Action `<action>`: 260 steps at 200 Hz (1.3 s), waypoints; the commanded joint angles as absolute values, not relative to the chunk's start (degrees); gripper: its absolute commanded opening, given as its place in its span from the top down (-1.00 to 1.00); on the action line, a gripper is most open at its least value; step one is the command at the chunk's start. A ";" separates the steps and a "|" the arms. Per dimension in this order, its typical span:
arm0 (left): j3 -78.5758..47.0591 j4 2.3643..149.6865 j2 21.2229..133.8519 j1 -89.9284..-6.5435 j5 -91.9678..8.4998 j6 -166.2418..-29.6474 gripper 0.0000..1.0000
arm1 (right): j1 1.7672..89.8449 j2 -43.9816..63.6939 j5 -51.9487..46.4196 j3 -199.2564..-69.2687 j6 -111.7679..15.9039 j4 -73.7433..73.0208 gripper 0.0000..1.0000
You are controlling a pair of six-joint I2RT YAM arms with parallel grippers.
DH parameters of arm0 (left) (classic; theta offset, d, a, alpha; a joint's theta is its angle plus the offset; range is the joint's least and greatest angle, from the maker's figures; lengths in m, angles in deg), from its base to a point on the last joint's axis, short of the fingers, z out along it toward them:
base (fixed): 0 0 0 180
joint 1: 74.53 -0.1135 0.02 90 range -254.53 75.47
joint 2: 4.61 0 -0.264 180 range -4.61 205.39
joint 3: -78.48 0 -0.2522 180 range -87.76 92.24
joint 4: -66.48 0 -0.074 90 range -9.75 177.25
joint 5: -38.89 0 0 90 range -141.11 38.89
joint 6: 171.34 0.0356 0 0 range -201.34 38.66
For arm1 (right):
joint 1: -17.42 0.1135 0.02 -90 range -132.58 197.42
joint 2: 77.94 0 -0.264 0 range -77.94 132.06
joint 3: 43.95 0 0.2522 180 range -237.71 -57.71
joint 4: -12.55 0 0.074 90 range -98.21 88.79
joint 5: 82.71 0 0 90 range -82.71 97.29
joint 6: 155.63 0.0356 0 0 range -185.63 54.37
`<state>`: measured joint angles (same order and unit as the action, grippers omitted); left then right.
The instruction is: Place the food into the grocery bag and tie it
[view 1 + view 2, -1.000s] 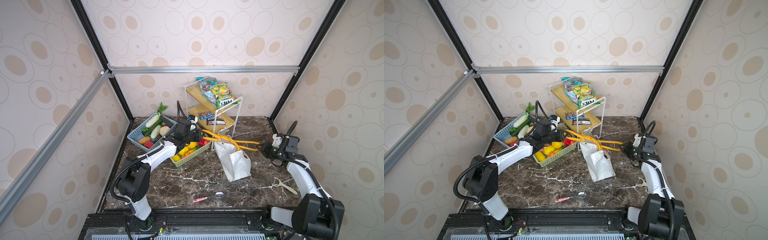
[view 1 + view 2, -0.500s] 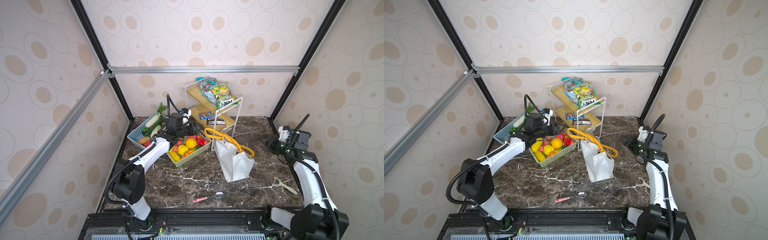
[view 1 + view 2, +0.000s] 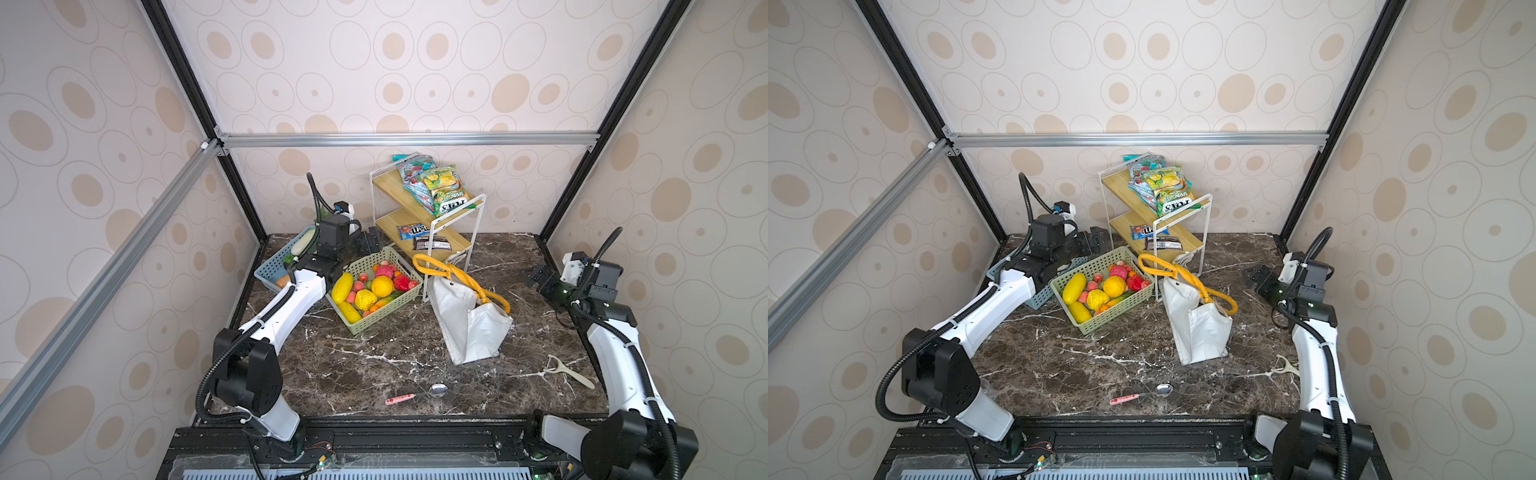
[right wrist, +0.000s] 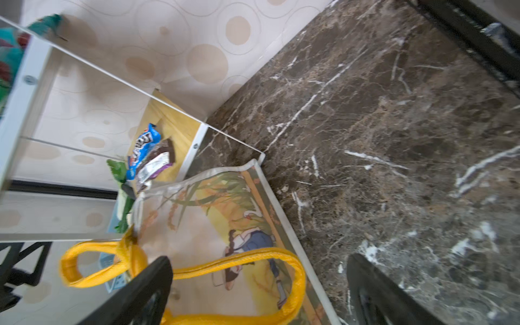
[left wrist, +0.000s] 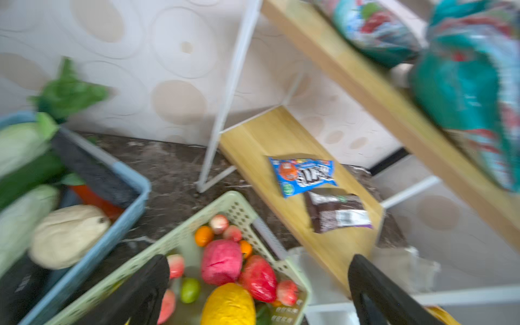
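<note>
Left claw [image 3: 369, 244] open, empty, at far rim of green basket [image 3: 365, 328]; food [image 3: 376, 286] just on its near side. Grocery bag [image 3: 465, 328] lies on worktop [image 3: 374, 365] further right, long axis far-left to near-right, knotted handles [image 3: 453, 270] at far end. Right claw [image 3: 538, 279] open, empty, right of bag

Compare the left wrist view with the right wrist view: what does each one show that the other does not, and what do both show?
Only the left wrist view shows the toy fruit lying in the green basket. Only the right wrist view shows the printed picture on the grocery bag and the knot in its yellow handles. Both show the lower wooden shelf with the blue candy packet and the dark packet lying on it.
</note>
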<state>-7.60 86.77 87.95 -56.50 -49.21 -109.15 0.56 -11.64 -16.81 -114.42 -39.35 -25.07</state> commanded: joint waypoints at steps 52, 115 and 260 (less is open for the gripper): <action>-34.49 63.84 78.92 -67.82 -68.57 -86.78 -0.88 | 11.29 -17.49 11.20 -94.79 -53.36 0.31 -0.99; -59.24 34.26 81.84 -69.65 -71.59 -84.75 -0.98 | 16.36 -7.61 17.77 -84.29 -58.82 21.83 -0.99; -76.37 -1.15 86.37 -69.45 -68.03 -81.57 -0.98 | 21.31 10.85 18.76 -80.98 -65.56 47.38 -0.99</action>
<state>-76.40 3.52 85.98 -69.60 -68.54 -83.38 21.54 10.72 17.66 -80.34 -65.16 44.92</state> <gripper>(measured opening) 0.990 0.996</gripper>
